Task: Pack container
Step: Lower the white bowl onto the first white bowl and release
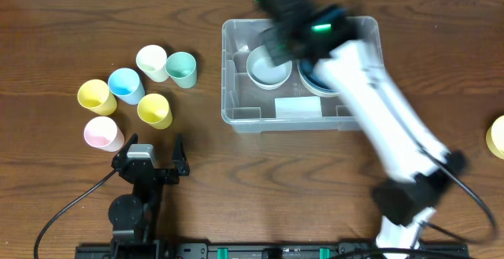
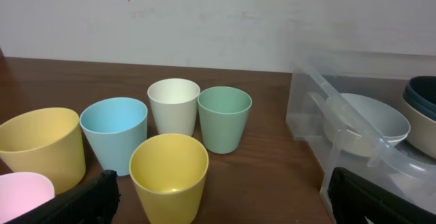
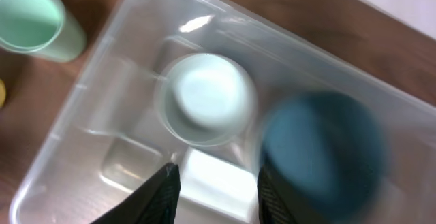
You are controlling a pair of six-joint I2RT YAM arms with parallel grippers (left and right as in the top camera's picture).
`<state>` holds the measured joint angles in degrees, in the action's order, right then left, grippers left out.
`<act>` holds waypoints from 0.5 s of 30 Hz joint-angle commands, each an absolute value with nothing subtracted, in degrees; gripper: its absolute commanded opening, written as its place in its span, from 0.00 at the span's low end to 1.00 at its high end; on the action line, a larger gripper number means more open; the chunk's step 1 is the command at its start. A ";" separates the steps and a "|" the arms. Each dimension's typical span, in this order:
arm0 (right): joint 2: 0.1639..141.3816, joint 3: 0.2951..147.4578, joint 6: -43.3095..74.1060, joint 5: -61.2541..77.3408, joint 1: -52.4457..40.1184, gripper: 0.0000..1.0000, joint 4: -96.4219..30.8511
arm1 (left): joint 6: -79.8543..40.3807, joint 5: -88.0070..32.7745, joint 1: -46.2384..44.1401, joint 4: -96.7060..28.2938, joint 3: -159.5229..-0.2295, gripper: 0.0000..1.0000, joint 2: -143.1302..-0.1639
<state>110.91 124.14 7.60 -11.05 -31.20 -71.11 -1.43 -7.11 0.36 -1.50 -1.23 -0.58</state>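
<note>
The clear container [image 1: 230, 94] stands in the middle of the table, its white label [image 1: 298, 108] on the near side. Bowls lie inside: a pale one [image 1: 268, 68] on the left and a dark blue one [image 1: 313, 78] nested in a white one on the right, partly under my right arm. My right gripper [image 1: 285, 42] hovers over the container [image 3: 82, 135]. In the right wrist view it [image 3: 218, 190] is open with only the label [image 3: 218, 183] between its fingers, and the blue bowl [image 3: 320, 152] is blurred beside the right finger. My left gripper [image 1: 150, 160] is open near the front edge.
Several cups stand left of the container: cream [image 1: 151, 61], green [image 1: 181, 68], blue [image 1: 126, 84], two yellow [image 1: 96, 95] [image 1: 154, 109] and pink [image 1: 103, 133]. The nearer yellow cup [image 2: 169, 176] stands just ahead of my left gripper [image 2: 221, 207]. Another yellow object [image 1: 496, 137] sits at the right edge.
</note>
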 commanded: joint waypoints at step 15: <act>102.98 119.92 27.00 -13.82 13.56 0.36 -94.06 | -1.08 -7.94 0.69 -3.40 -0.23 0.98 -0.23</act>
<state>102.59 122.23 24.29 -13.54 8.99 -94.24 -1.43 -7.11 0.38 -1.50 -1.23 -0.58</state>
